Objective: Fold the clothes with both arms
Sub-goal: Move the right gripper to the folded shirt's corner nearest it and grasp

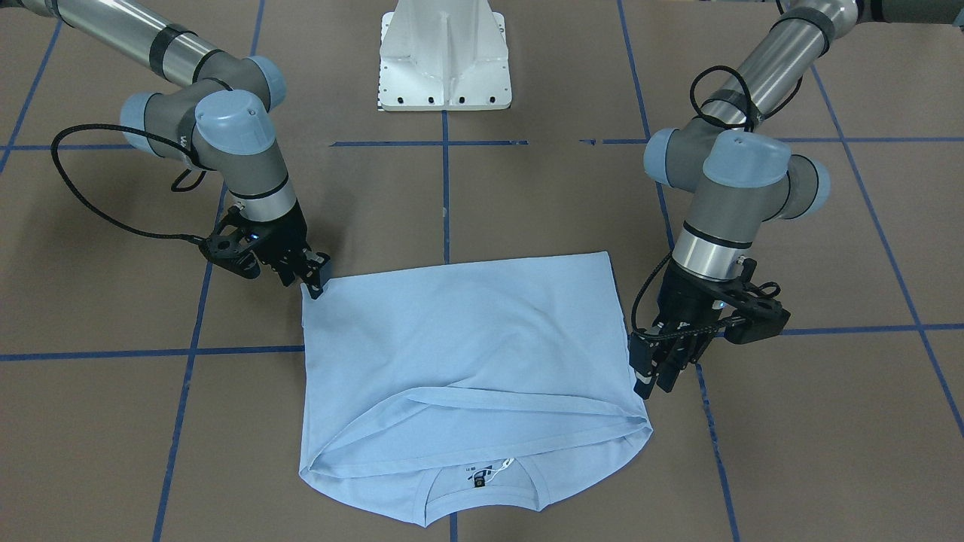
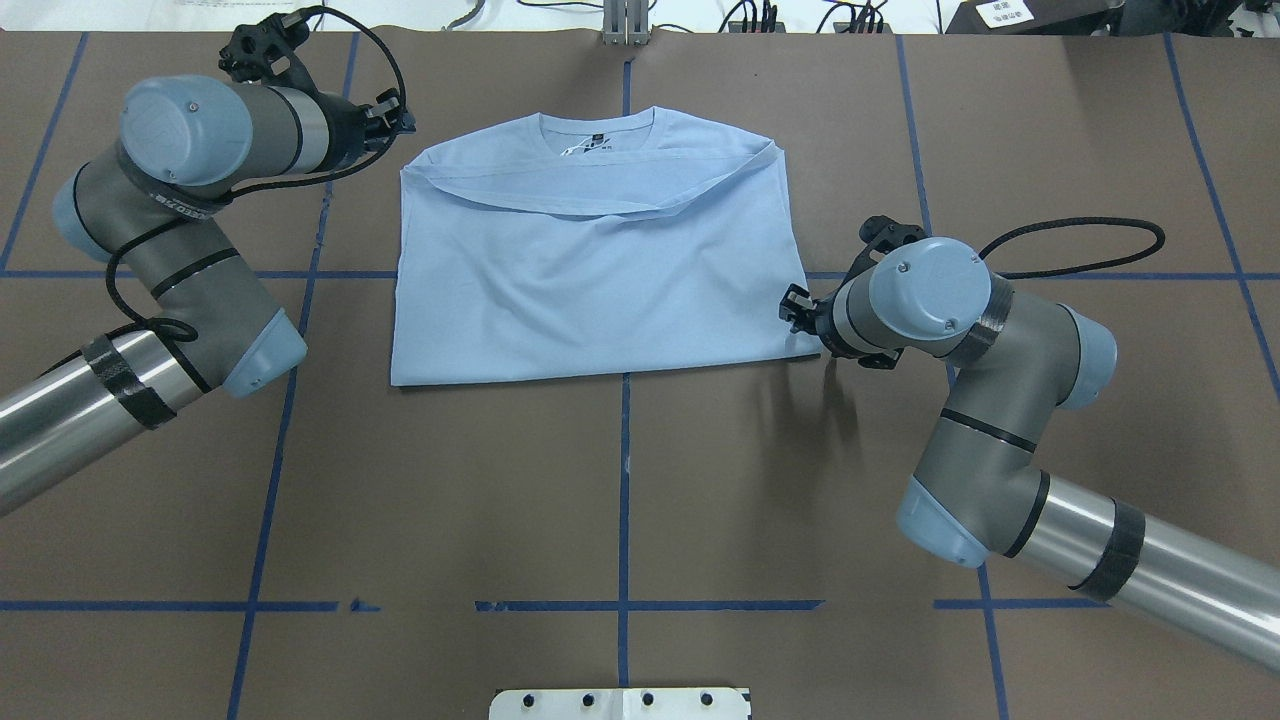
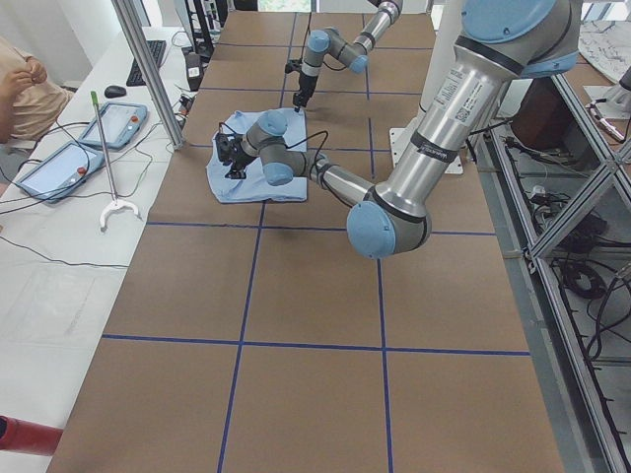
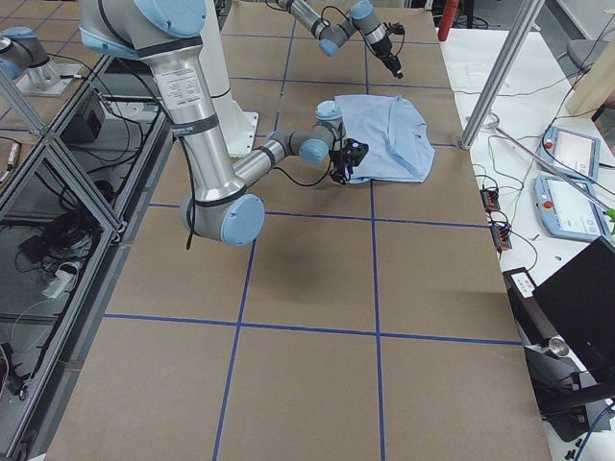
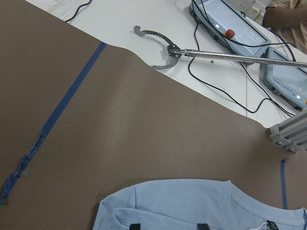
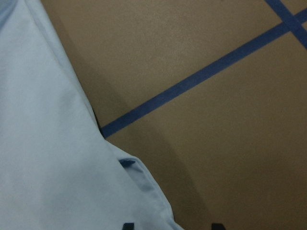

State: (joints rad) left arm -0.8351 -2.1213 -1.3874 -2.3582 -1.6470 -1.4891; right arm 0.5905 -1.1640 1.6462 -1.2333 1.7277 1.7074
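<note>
Now facing a light blue T-shirt (image 2: pixel 590 290) lying flat on the brown bench (image 2: pixel 450 480), straddling the middle tape line (image 2: pixel 624 450), collar pointing away from the white pedestal base (image 1: pixel 444 60). Showing the lower half folded up over the chest, the hem band (image 2: pixel 620 213) curving across just short of the collar and its black neck label (image 1: pixel 479 482). Holding the left gripper (image 1: pixel 651 380) raised at the shirt's side edge toward the collar end, just beside the cloth. Spreading the left fingers (image 5: pixel 135 226) apart, 2 black tips peeking in at the bottom of the left wrist view over the shoulder fold, pinching nothing. Resting the right gripper (image 1: pixel 315 284) at the folded corner nearest the base, tips meeting the cloth edge. Spreading the right fingers (image 6: pixel 127 225) as well, the shirt's edge running between the 2 tips in the right wrist view, a strip of blue tape (image 6: pixel 192 85) crossing the bench beside it. Sharing the scene with a white side table (image 5: pixel 120 14) beyond the bench, carrying a grabber tool (image 5: pixel 171 49), 2 teach pendants (image 5: pixel 225 21) and loose cables, a person's sleeve (image 3: pixel 20 89) showing in the left side view.
</note>
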